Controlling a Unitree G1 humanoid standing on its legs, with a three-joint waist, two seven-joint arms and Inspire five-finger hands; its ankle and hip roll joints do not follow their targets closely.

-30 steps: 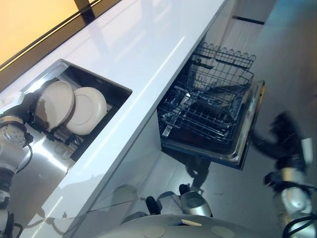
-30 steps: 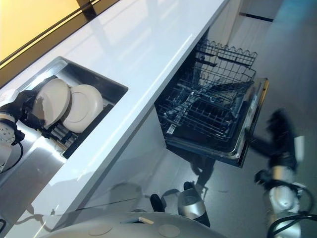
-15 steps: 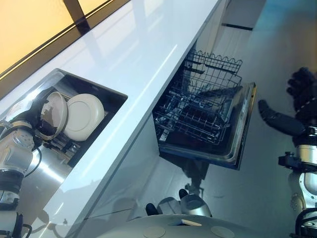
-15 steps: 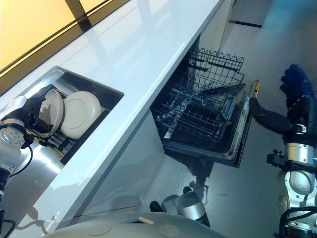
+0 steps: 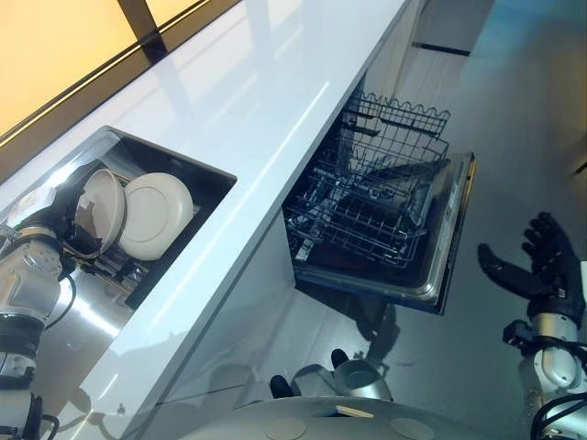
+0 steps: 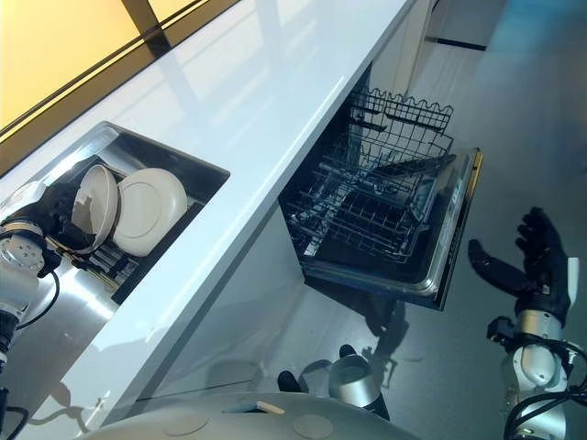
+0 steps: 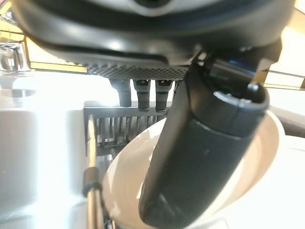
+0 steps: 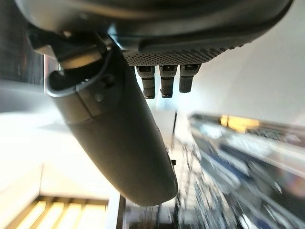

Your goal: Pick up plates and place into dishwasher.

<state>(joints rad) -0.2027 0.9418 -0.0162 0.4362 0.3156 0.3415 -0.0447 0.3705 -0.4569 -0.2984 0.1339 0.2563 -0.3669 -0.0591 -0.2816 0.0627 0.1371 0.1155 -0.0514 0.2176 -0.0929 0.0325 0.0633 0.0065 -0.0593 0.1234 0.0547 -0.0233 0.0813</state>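
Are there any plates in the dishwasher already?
No, the pulled-out black wire dishwasher rack holds no plates; both round white plates stand in the sink.

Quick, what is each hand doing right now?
Left hand: open at the tilted plate in the sink.
Right hand: open, holding nothing.

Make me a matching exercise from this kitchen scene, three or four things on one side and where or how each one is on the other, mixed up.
Things:
1. left hand
2. right hand
3. nearer plate
4. dishwasher rack

States:
A. pulled out over the open door, no plates in it
B. tilted up in the sink, not gripped
C. spread open above the floor
D. spread open at a plate's rim

Pairs: 1-D, 2-C, 3-B, 4-A
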